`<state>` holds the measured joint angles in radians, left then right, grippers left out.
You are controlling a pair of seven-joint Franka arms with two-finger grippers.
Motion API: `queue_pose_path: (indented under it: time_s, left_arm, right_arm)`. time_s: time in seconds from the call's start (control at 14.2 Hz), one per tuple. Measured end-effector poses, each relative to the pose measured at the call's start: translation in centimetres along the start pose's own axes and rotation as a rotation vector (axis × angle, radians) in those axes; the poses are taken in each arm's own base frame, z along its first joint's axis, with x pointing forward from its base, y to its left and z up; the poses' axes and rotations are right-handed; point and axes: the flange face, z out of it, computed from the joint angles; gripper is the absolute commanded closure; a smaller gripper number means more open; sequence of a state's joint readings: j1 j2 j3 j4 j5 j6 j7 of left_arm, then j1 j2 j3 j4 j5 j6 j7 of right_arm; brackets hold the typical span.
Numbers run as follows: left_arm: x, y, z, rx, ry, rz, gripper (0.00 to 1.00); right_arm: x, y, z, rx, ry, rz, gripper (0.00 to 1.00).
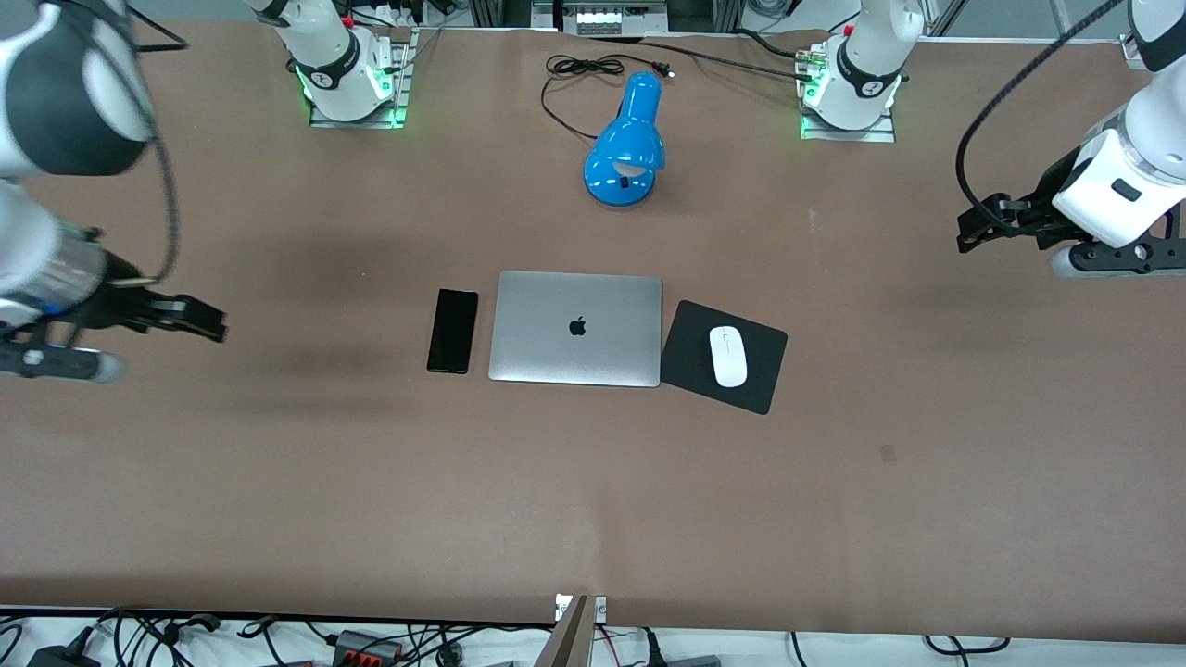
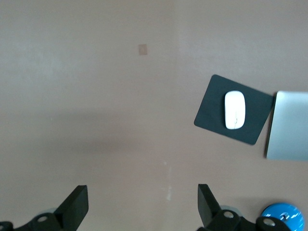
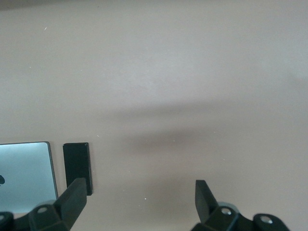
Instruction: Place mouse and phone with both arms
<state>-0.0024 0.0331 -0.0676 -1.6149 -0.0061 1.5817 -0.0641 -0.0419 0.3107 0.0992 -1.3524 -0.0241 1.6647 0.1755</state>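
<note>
Mouse (image 1: 728, 356) and phone (image 1: 453, 331) both lie on the counter (image 1: 593, 500) on either side of a closed silver laptop (image 1: 576, 328): the white mouse rests on a black square mat (image 1: 764, 371) touching the laptop's edge toward the left arm's end of the counter, and the slim black phone lies flat just beside the laptop's edge toward the right arm's end, parallel to it. A blue desk lamp (image 1: 626, 139) lies farther from the front camera than the laptop, with its cord trailing toward the arm bases. The left gripper (image 2: 142, 204) hangs in the air over bare counter, well apart from the mouse, its fingers spread wide and holding nothing. The right gripper (image 3: 140, 199) hangs likewise over bare counter well apart from the phone, fingers spread wide and empty. Judging by this layout, the task looks finished or very nearly so: both items sit neatly placed next to the laptop, neither is gripped, and what seems left is only for the arms to settle away from the workspace.
</note>
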Motion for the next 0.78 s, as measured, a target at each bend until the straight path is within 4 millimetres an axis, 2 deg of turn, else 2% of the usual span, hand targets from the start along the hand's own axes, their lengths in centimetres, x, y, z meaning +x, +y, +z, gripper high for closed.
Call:
queue_pose_path:
  time_s: [0.14, 0.28, 0.42, 0.78]
  left_arm:
    - [0.2, -0.5, 0.1, -0.001, -0.001, 0.026, 0.0]
    - [0.4, -1.3, -0.3, -0.002, 0.009, 0.018, 0.0]
    - [0.5, -1.8, -1.0, -0.003, 0.023, 0.018, 0.0]
    - [0.5, -1.4, -1.5, -0.003, 0.031, 0.022, 0.0]
  right_arm:
    - [0.5, 4.0, -0.9, 0.031, 0.013, 0.0, 0.0]
    - [0.7, 6.4, -2.2, 0.031, 0.04, -0.039, 0.0]
    - [0.7, 6.6, -3.2, 0.029, 0.059, -0.087, 0.0]
    - [-0.6, 6.4, -5.0, -0.002, 0.075, -0.129, 0.0]
